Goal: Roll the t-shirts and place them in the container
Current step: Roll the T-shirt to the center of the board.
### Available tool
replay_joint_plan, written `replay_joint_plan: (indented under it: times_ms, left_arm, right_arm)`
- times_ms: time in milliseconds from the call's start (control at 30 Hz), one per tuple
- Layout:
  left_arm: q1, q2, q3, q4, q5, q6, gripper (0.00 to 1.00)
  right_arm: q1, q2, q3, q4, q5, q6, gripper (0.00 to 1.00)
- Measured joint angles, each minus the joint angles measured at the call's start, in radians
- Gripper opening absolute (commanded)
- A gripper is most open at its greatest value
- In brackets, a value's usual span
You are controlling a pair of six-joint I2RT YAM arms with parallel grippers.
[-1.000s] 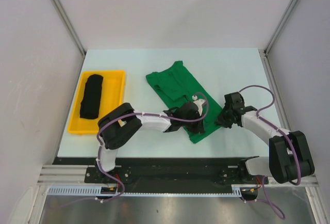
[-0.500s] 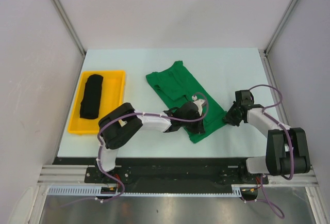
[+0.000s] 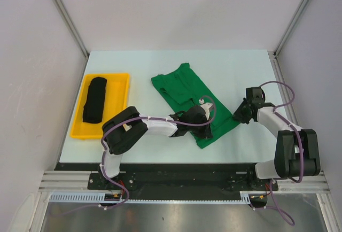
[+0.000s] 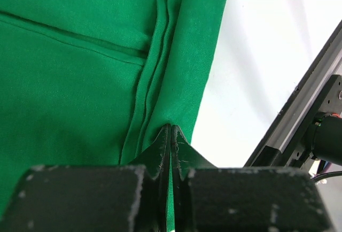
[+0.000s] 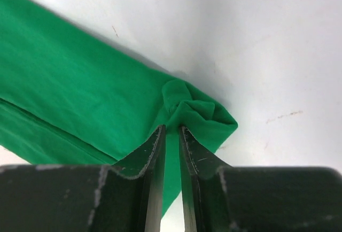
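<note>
The bright green t-shirt (image 3: 179,85) lies folded into a long diagonal band mid-table. My left gripper (image 3: 206,131) is shut on a fold of it near its near end; in the left wrist view the jaws (image 4: 171,128) pinch thin green cloth (image 4: 69,82). My right gripper (image 3: 239,116) is shut on the shirt's near right corner, which bunches between its tips (image 5: 171,129) above the flat green cloth (image 5: 69,77). The black t-shirt (image 3: 94,99) lies as a long rolled bundle in the yellow tray (image 3: 78,131) at the left.
The pale table (image 3: 235,66) is boxed in by white walls with metal posts at the back corners. The table's near edge and a black rail (image 4: 299,130) run close behind the left gripper.
My right gripper has moved right and a little away from me with the shirt's corner, drawing the near end of the green shirt out wider. The left gripper has stayed put.
</note>
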Motion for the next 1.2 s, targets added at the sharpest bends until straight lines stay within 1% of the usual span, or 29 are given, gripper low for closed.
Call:
replay_joint_plan:
  times_ms: [300, 500, 567, 733, 767, 967, 1033, 1200]
  left_arm:
    - [0.0, 0.0, 0.0, 0.0, -0.003, 0.003, 0.05]
    - [-0.011, -0.009, 0.0, -0.01, -0.025, 0.031, 0.17]
    - [-0.023, -0.025, 0.0, -0.026, -0.051, 0.053, 0.25]
    - [-0.065, -0.092, 0.003, -0.067, -0.151, 0.132, 0.4]
    - [-0.074, -0.101, 0.009, -0.074, -0.173, 0.153, 0.41]
    - [-0.146, -0.092, 0.128, -0.127, -0.302, 0.301, 0.44]
    - [-0.175, -0.068, 0.178, -0.127, -0.336, 0.352, 0.47]
    - [-0.222, 0.015, 0.247, -0.122, -0.417, 0.46, 0.49]
  right_arm:
    - [-0.001, 0.108, 0.037, 0.002, 0.002, -0.004, 0.21]
    - [-0.001, 0.133, 0.065, -0.025, 0.005, -0.016, 0.21]
    - [0.0, 0.137, 0.069, -0.029, 0.006, -0.018, 0.21]
    - [0.002, 0.141, 0.075, -0.035, 0.008, -0.022, 0.22]
    - [0.002, 0.142, 0.076, -0.035, 0.008, -0.023, 0.21]
    - [0.002, 0.146, 0.079, -0.039, 0.007, -0.023, 0.21]
    - [0.002, 0.147, 0.08, -0.039, 0.007, -0.023, 0.21]
    - [0.003, 0.151, 0.084, -0.043, 0.007, -0.023, 0.21]
